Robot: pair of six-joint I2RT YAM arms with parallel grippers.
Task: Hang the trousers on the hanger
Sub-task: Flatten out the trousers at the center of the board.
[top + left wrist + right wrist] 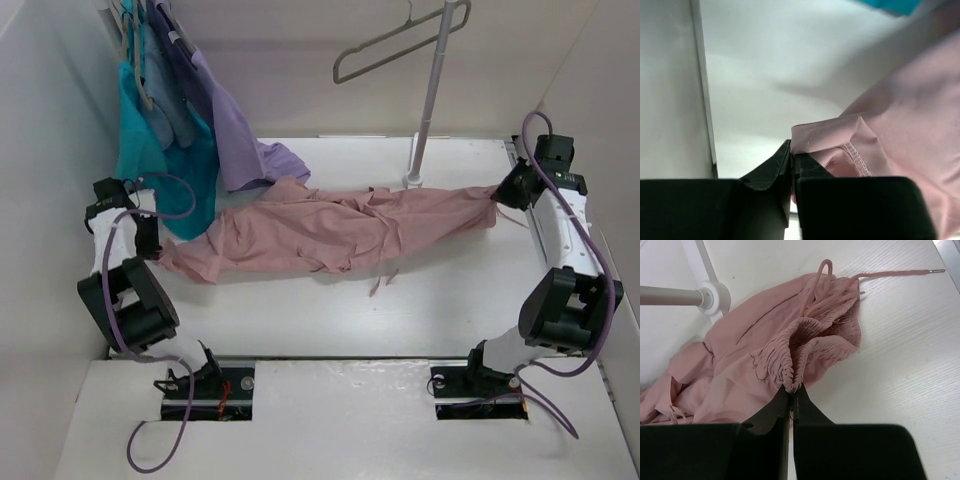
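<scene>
Your surface (pixel 300 320) is a plain white tabletop boxed in by white walls, with a thin pole (pixel 430 90) standing on a round foot near the back. The bare grey hanger (pixel 385 45) hangs off the top of that pole, well apart from everything else. Over in the back left corner there's a bunch of hung clothes: a teal garment (pixel 190 170) and a lavender garment (pixel 235 140) whose bottom end spills onto the surface. The trousers (pixel 330 230) lie wrinkled and dusty pink across the middle of the surface, strung out sideways between your two arms. From the top view you can't really tell what the grip looks like at either end. The wrist views sort that out: your left fingers (pixel 780 167) are pinched tight on a stitched hem edge of the trousers, and your right fingers (pixel 775 410) are clamped on the gathered waistband. The right wrist view also shows the drawstring (pixel 890 274) trailing loose on the surface. The left wrist view only adds a sliver of teal at the top edge.
</scene>
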